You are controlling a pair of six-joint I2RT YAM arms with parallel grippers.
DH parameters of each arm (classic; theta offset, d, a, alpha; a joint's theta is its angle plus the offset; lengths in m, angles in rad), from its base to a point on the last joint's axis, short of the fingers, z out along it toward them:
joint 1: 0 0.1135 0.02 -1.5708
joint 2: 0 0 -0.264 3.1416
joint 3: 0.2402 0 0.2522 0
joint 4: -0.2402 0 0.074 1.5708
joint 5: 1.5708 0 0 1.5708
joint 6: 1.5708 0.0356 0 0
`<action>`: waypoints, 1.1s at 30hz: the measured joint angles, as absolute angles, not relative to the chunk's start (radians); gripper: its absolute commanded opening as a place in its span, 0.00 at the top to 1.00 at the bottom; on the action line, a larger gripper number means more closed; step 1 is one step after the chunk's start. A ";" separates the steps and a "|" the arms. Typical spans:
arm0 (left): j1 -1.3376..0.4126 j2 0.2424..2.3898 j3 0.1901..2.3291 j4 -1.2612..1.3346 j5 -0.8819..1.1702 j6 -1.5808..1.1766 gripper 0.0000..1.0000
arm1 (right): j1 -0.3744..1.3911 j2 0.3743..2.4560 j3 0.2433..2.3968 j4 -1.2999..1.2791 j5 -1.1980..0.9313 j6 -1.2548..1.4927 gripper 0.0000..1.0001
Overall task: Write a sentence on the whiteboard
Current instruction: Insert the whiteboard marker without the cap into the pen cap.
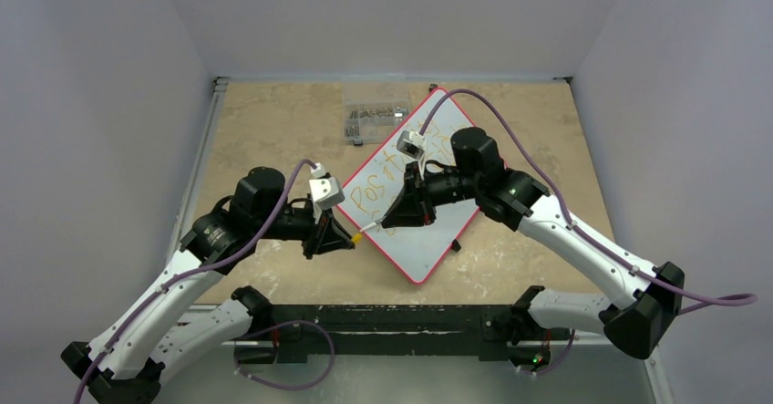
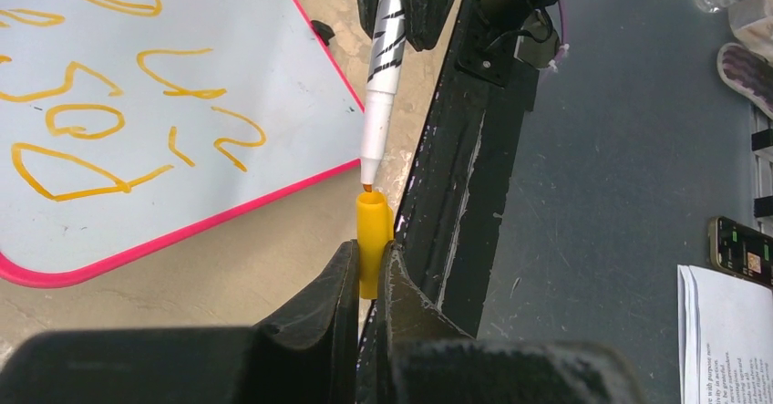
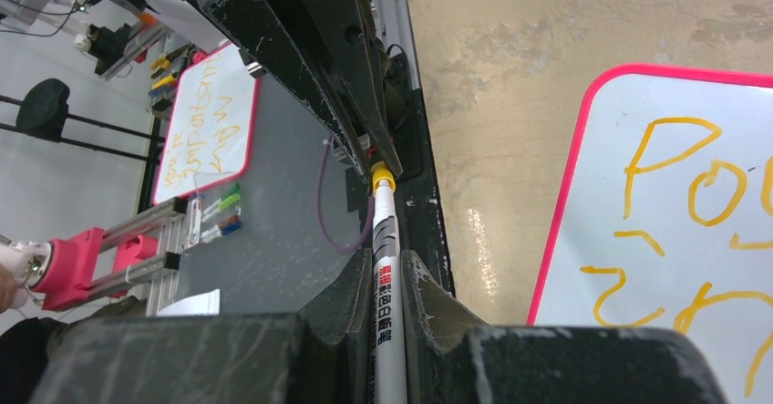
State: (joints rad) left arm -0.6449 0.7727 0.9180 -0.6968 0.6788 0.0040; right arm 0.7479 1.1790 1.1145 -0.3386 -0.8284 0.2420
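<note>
The whiteboard (image 1: 428, 240) lies tilted on the table, its red-pink frame (image 2: 182, 231) showing in the left wrist view. The sentence (image 1: 378, 191) is orange-yellow lettering in two lines; its start (image 3: 670, 171) shows in the right wrist view. My right gripper (image 1: 402, 214) (image 3: 387, 263) is shut on a white marker (image 3: 384, 276) (image 2: 384, 76). My left gripper (image 1: 339, 238) (image 2: 369, 251) is shut on the yellow cap (image 2: 372, 231) (image 3: 382, 177). The marker's orange tip (image 2: 367, 186) sits just at the cap's open mouth, off the board's near left edge.
A clear plastic box of small parts (image 1: 375, 118) sits at the back of the table. The black base rail (image 1: 392, 324) runs along the near edge. A black foot (image 1: 455, 245) sticks out from the board's right edge. Off the table lie another lettered board (image 3: 208, 123) and papers (image 2: 725, 331).
</note>
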 measured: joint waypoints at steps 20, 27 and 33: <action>-0.645 0.776 0.918 -0.697 0.666 0.004 1.00 | 0.748 1.213 1.114 -0.339 -0.855 0.233 1.00; -0.645 0.797 0.918 -0.697 0.666 0.004 1.00 | 0.752 1.213 1.110 -0.345 -0.858 0.215 1.00; -0.645 0.804 0.918 -0.697 0.671 0.005 1.00 | 0.756 1.223 1.108 -0.348 -0.863 0.198 1.00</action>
